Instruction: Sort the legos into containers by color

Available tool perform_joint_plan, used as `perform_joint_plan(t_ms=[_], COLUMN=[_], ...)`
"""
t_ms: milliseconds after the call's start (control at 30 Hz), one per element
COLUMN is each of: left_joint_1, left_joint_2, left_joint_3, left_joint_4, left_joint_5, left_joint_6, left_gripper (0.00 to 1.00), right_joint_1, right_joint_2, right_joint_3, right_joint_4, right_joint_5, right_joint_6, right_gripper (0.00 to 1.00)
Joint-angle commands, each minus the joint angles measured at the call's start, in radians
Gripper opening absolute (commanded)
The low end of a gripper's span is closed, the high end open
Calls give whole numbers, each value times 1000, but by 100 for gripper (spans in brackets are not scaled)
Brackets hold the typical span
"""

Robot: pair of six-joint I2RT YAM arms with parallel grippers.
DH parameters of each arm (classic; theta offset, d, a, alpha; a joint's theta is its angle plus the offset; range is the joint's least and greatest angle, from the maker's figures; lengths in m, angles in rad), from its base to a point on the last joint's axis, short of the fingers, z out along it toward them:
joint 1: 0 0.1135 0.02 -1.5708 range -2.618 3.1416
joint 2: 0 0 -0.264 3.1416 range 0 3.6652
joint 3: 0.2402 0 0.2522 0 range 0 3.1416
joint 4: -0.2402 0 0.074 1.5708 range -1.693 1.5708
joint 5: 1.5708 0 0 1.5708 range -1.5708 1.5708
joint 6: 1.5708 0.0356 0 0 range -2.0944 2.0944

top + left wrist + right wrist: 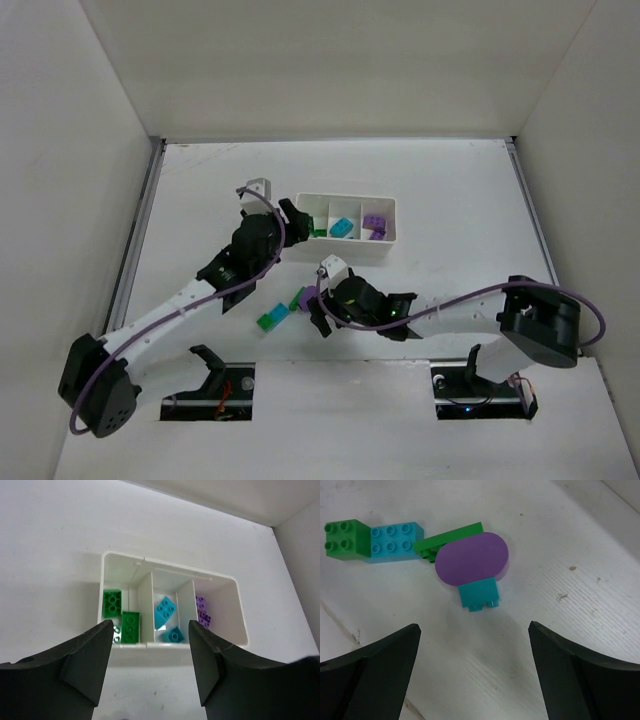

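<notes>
**A:** So, where's the tray [350,197]?

**B:** On the tabletop [450,200], about midway between the side edges and nearer the far edge than the near one. It has three compartments in a row.

**A:** What's in them?

**B:** Seen from the left wrist, there are two green bricks [112,603] in the left compartment. Two teal bricks [165,611] are in the middle one. Purple bricks [201,612] are in the right one, partly hidden by the divider.

**A:** And the left gripper [150,626]?

**B:** It hangs by the tray's left end. Its jaws are apart and nothing sits between them.

**A:** The right gripper [473,626]?

**B:** Its jaws are spread wide and it holds nothing. It hovers over the loose pieces, which lie toward the near edge, a little left of the middle.

**A:** Which pieces?

**B:** A green block [342,539] and a teal block [395,541] are touching side by side. A thin green plate [451,537] starts at the teal block's end. A purple oval [471,559] overlaps that plate in the wrist view. A small teal piece [479,594] shows at the oval's edge, on the gripper's side.

**A:** Is the oval stacked on the teal piece?

**B:** I can't tell; they touch in the view, no more.

**A:** Do the fingers touch anything?

**B:** No, both stand apart from every piece.
</notes>
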Motion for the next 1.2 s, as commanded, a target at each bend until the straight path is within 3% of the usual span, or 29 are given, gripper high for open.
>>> perform_joint_plan(t_ms=[0,200,367,633,867,1167], left_joint_1=[-13,-20,-18,-4,5,14], left_joint_2=[-113,-321,-394,-349,-328,-273], left_joint_3=[-112,-269,-321,-341,-344,-312], left_joint_4=[-107,-251,-337,-353,-330,-220], left_joint_5=[43,141,173,245,273,339], left_joint_6=[-72,-190,-211,-212,-216,-264], left_gripper=[59,59,59,60,64,75], right_joint_1=[-23,-66,-94,-91,-91,-91], right_joint_2=[58,152,193,232,211,14], right_joint_3=[85,131,147,157,139,56], right_joint_4=[4,-19,-11,35,47,36], right_joint_5=[-58,-79,-93,-125,-141,-121], right_joint_6=[-41,-73,-78,-105,-105,-55], right_gripper=[94,80,69,58,36,32])
